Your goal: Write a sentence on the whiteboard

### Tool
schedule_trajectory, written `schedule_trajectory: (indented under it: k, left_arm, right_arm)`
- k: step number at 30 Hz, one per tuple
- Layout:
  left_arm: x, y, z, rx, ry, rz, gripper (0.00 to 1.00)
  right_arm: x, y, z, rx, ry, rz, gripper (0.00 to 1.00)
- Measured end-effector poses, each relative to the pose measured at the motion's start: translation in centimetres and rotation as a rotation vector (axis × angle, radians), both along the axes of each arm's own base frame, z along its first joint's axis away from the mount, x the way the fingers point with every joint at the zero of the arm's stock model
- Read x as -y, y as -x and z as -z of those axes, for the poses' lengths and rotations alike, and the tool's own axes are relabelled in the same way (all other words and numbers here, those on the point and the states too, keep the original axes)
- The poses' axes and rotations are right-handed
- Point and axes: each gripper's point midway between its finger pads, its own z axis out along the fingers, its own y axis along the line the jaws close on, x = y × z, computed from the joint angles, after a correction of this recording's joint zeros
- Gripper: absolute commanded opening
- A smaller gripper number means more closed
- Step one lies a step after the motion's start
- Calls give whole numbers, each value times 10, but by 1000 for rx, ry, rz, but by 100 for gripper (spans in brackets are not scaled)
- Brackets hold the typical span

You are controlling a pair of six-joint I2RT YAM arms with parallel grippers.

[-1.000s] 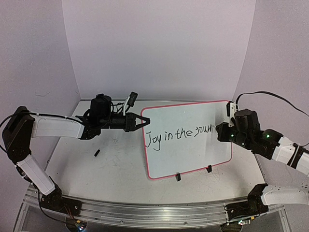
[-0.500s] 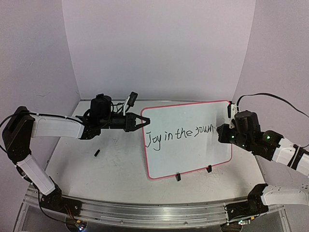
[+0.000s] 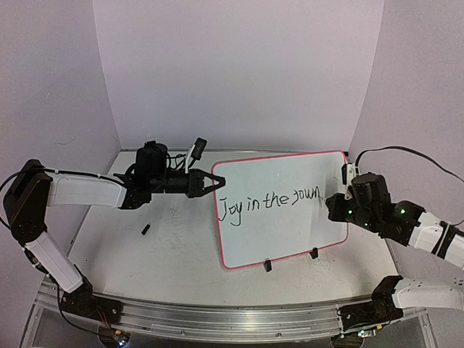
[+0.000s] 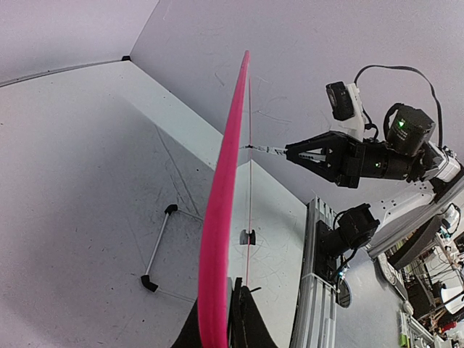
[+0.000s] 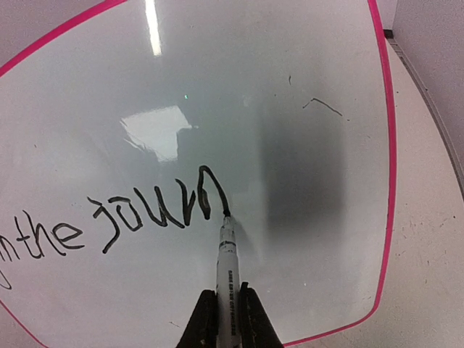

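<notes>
Rail [image 3: 217, 313] and arm bases sit nearest, at the front edge of the scribbled grey table [image 3: 174, 254]. A small black piece [image 3: 146, 230] lies on the tabletop left of centre, well apart from everything else.

Just beyond, right of centre, is the whiteboard [image 3: 283, 235], pink-bordered. Its near long edge carries two black clips [image 3: 267, 265] down by the tabletop. How steeply the board tilts I cannot tell. Across its middle runs black handwriting [image 3: 268, 201] reading "Joy in the journ".

The left gripper [image 3: 216, 182] reaches in from the left. Its jaws are pinched tight on the board's upper left edge; the left wrist view shows the pink rim [image 4: 217, 217] running straight up out of the closed fingers [image 4: 246, 322].

The right gripper [image 3: 330, 204] comes in from the right side of the board. Its jaws are clamped around a white marker [image 5: 227, 264], which sticks out between the fingertips. The marker's dark tip touches the board at the tail of the last letter of "journ".

Farthest back stand the plain pale walls [image 3: 239, 72].
</notes>
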Motion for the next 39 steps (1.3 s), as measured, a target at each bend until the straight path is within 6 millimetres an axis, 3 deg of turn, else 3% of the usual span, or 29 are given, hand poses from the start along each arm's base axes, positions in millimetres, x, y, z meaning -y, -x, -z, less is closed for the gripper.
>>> schedule_trajectory:
  k: [12,39]
  left_arm:
    - [0,0,0,1,0,1,0]
    - [0,1,0,1,0,1,0]
  right_arm:
    - [3,-1,-18,38,-12,10,0]
    - [2,-10,-14,45,1,30,0]
